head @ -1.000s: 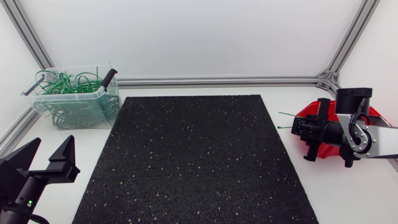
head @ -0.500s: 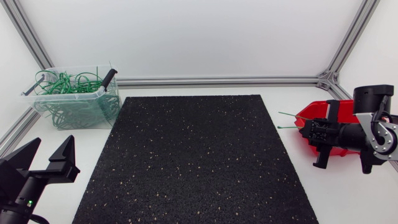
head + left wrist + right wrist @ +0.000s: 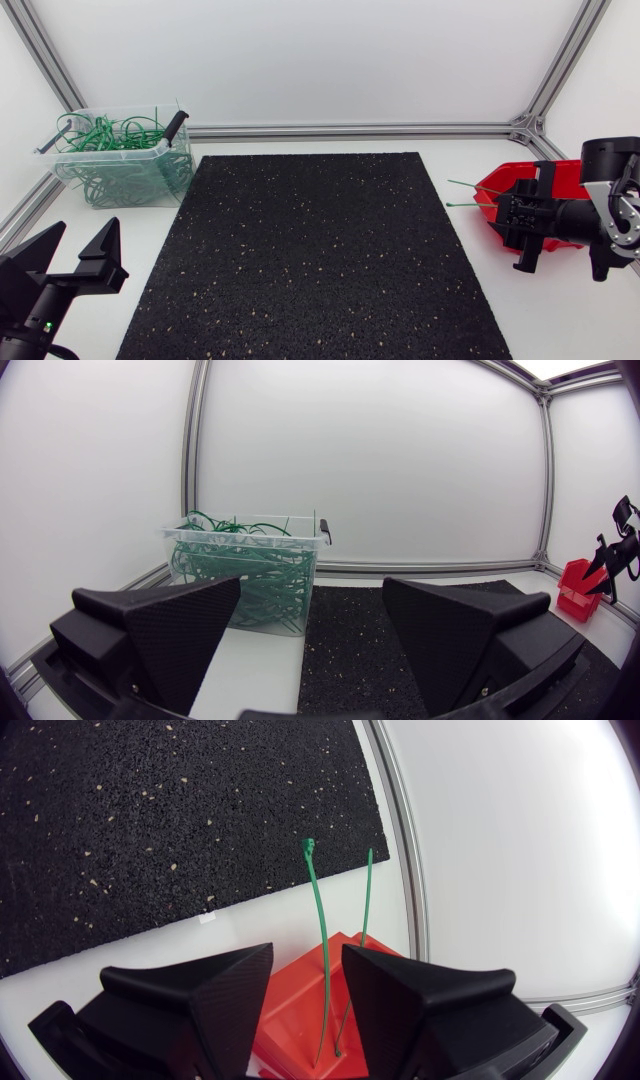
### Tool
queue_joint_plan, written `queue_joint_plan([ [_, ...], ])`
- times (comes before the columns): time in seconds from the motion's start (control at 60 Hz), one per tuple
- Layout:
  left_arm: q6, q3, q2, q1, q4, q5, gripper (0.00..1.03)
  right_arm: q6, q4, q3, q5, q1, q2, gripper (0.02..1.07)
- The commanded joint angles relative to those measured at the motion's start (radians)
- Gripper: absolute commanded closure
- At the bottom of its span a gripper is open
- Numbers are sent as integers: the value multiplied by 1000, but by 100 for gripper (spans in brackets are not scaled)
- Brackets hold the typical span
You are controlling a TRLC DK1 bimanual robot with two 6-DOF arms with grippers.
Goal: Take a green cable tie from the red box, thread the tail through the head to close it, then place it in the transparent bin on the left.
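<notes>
The red box [image 3: 562, 180] sits at the table's right edge, with two green cable ties [image 3: 463, 185] poking out over its left rim. My right gripper [image 3: 514, 230] hovers over the box's near left part, fingers apart and empty. In the right wrist view one tie [image 3: 318, 920] runs from the red box [image 3: 300, 1015] out ahead through the gap of the gripper [image 3: 307, 958], touching neither finger; a second tie [image 3: 367, 895] lies beside it. The transparent bin [image 3: 120, 160] at far left holds several closed green ties. My left gripper [image 3: 75, 252] stands open at the near left corner.
A black speckled mat [image 3: 315, 255] covers the table's middle. Aluminium frame rails [image 3: 350, 130] run along the back and side edges. In the left wrist view the bin [image 3: 245, 565] stands ahead of the open gripper [image 3: 310, 635], beside the mat.
My right arm has drawn back to the right over the red box and its gripper has gone from shut to open. The left arm has not moved.
</notes>
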Motion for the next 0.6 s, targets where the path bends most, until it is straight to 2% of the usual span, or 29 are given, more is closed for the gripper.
queue_joint_plan([
  [0.0, -7, -43, -7, -3, -11, 0, 4, -30, -3, -15, -4, -9, -8, 29],
  [0.1, -7, -43, -7, -4, -11, 0, 4, -34, 33, -31, -1, -10, 1, 23],
  [0.417, -7, -43, -6, -9, -11, 0, 4, -33, 231, -80, 18, -7, 112, 23],
  [0.583, -7, -43, -6, -9, -11, 0, 4, -20, 280, -63, 25, 2, 178, 23],
])
